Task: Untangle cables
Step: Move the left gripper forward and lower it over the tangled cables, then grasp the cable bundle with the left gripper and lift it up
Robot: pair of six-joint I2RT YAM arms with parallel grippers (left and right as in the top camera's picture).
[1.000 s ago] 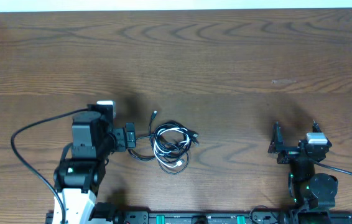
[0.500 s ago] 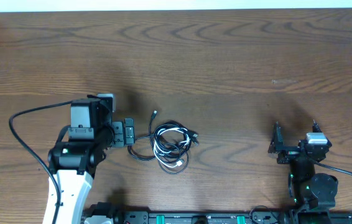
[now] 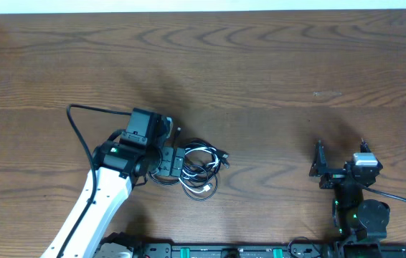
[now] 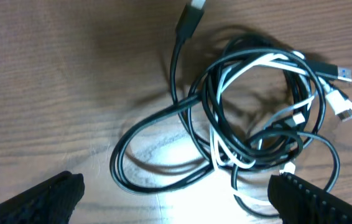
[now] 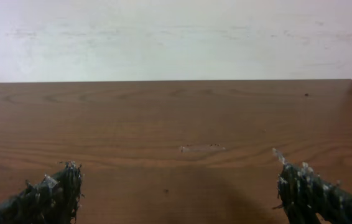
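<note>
A tangle of black and white cables (image 3: 199, 166) lies on the wooden table at centre left, with loose plug ends sticking out. In the left wrist view the cable tangle (image 4: 250, 118) fills the frame, with a black loop (image 4: 157, 155) trailing left. My left gripper (image 3: 171, 160) is open, hanging over the tangle's left edge, its fingertips (image 4: 176, 193) spread wide at the bottom corners with nothing between them. My right gripper (image 3: 339, 159) is open and empty at the right, far from the cables; its fingertips (image 5: 182, 186) frame only bare table.
The table's far edge meets a white wall (image 5: 163, 37). The arms' bases and a black rail (image 3: 217, 251) sit along the near edge. A small scuff (image 5: 201, 148) marks the wood ahead of the right gripper.
My left arm has swung right, bringing its open gripper from beside the cables to over their left edge. The cables and the right arm have not moved.
</note>
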